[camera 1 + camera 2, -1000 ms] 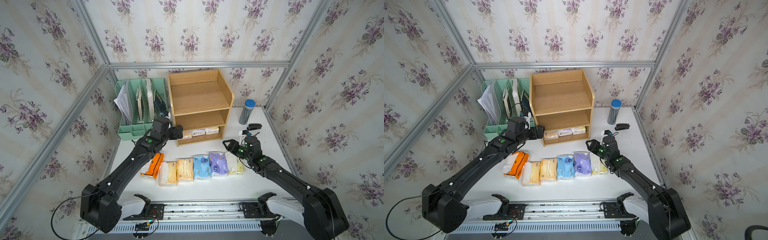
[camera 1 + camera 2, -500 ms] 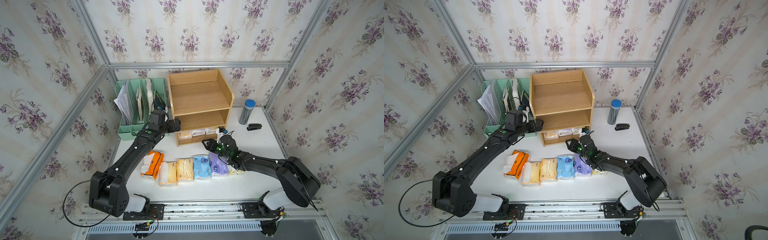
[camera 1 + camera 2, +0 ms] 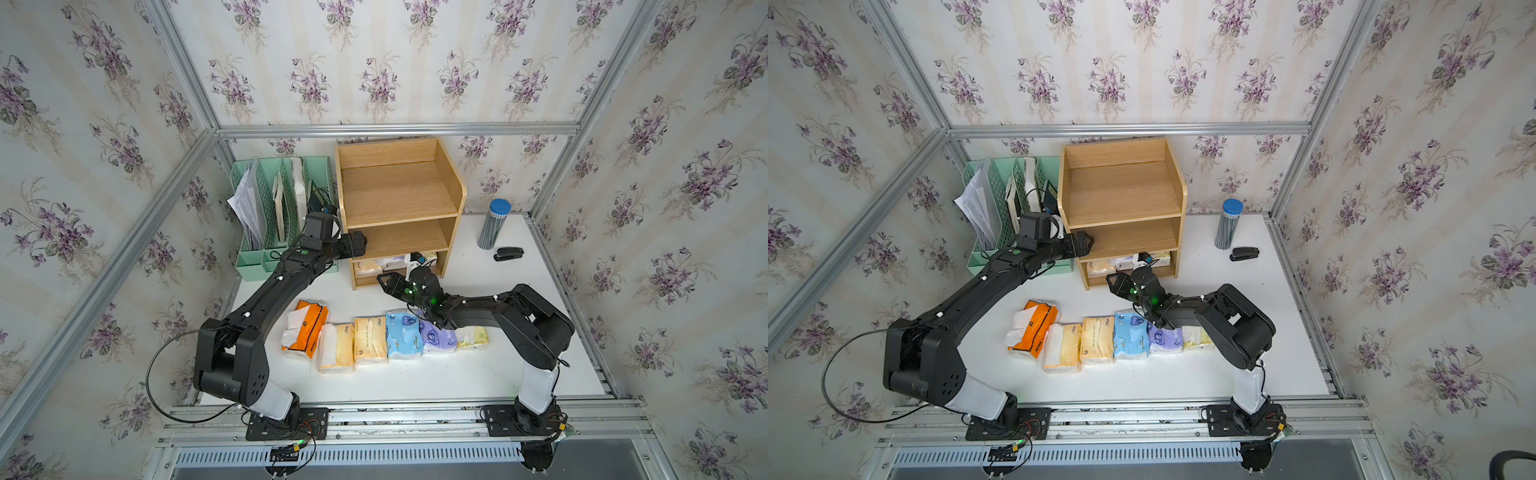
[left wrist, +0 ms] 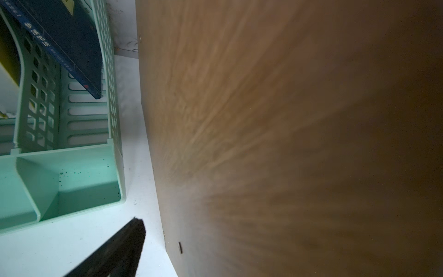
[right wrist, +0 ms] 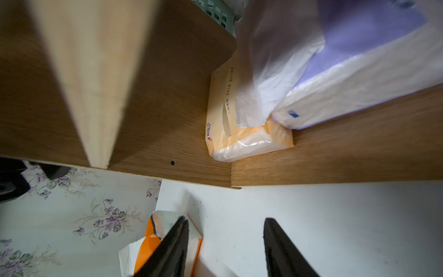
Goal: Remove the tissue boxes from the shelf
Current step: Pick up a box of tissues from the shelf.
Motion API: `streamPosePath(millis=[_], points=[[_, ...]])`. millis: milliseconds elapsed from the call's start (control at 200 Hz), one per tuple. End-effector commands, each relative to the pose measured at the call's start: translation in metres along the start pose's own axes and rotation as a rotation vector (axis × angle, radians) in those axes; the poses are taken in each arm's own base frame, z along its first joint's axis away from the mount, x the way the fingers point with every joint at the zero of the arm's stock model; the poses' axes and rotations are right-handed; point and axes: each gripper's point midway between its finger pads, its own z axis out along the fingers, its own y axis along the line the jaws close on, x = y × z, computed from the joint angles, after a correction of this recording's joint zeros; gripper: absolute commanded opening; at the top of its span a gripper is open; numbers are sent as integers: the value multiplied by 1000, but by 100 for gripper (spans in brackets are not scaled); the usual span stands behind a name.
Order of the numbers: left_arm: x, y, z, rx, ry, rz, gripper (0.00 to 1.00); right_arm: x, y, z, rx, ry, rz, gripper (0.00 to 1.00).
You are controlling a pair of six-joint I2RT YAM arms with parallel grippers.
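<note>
— The right gripper [image 3: 386, 280] has swung in from the right of the table [image 3: 478, 374] to the bottom tier of the shelf [image 3: 399, 195]
— Jaws?
— Half parted, empty. The left gripper [image 3: 357, 245] gapes wide beside the side panel. Tissue packs [image 3: 392, 262] remain inside
— Go low, straddle the cream-yellow pack [image 5: 223, 124], clear the loose flap of the purple pack [image 5: 359, 60], draw straight out

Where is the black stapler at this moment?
In both top views the black stapler lies on the white table, to the robot's right of the shelf, just in front of the blue-capped cylinder.
</note>
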Motion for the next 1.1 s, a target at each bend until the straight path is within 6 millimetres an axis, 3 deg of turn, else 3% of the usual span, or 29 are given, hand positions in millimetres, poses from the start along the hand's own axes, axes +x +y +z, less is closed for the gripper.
streamPosePath(millis=[0, 370, 864, 1009, 1094], points=[[-9, -6, 2, 29, -22, 28, 99, -14, 5, 11, -23, -79, 53, 56], [0, -10, 3, 68, 8, 36, 99, -26, -6, 47, -1, -156, 126, 58], [9, -15, -8, 97, 28, 64, 99, -28, -21, 77, -16, -213, 221, 59], [11, -16, -9, 103, 34, 69, 99, -24, -28, 84, -4, -205, 236, 56], [11, -16, -12, 103, 36, 75, 99, -22, -27, 86, -8, -202, 235, 50]])
